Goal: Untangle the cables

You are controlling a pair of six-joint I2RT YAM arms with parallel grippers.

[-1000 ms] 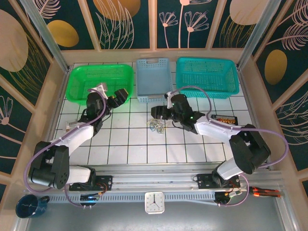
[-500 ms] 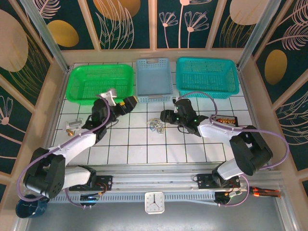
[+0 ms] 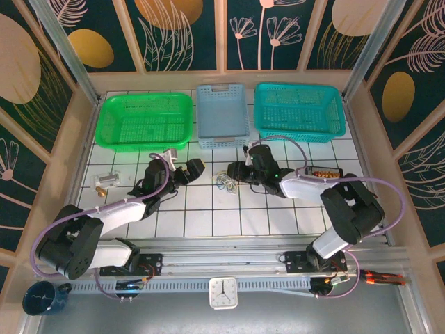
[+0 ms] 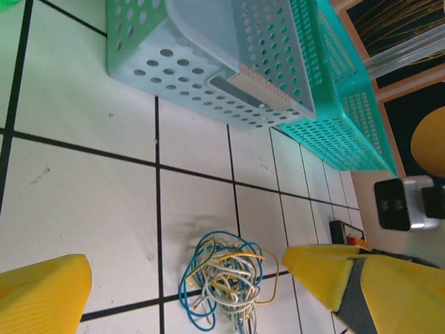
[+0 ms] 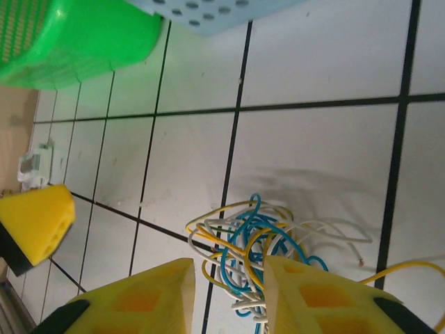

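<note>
The white-tiled, black-gridded worktop (image 3: 208, 216) carries a small tangle of whitish, blue and tan cables (image 3: 224, 183) near its centre. The left gripper (image 4: 186, 268) gapes wide beside it. The right gripper (image 5: 229, 271), narrowly parted, hides the tangle's lower strands.

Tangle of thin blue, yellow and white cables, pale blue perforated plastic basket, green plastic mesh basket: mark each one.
Cable tangle (image 4: 221, 282), left wrist view, middle of the knot.
Pale blue basket (image 4: 182, 78), left wrist view, holed side wall.
Green basket (image 3: 142, 145), top external view, front wall.
</note>
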